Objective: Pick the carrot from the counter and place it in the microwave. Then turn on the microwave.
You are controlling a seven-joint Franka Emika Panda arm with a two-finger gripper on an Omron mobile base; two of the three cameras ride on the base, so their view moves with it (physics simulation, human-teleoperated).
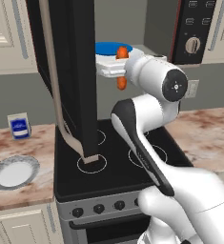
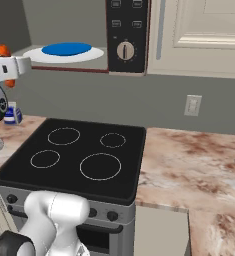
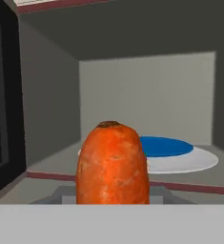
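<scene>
My gripper [image 1: 120, 66] is shut on the stubby orange carrot [image 1: 121, 83], which sticks out above and below the white hand. It hangs in the air just in front of the open microwave [image 1: 194, 28], level with the cavity. In the right base view the gripper [image 2: 8, 67] and carrot [image 2: 3, 50] sit at the far left edge. In the hand view the carrot [image 3: 112, 164] stands upright close to the camera. Behind it, the blue-and-white plate [image 3: 180, 155] lies on the cavity floor. The marbled counter [image 1: 206, 138] lies on both sides of the stove.
The microwave's black door [image 1: 70, 71] hangs wide open to the left of the arm, over the black stovetop [image 1: 118, 167]. A grey plate [image 1: 13, 172] and a blue-and-white carton [image 1: 19, 126] stand on the left counter. The silver knob [image 2: 125, 51] is on the control panel.
</scene>
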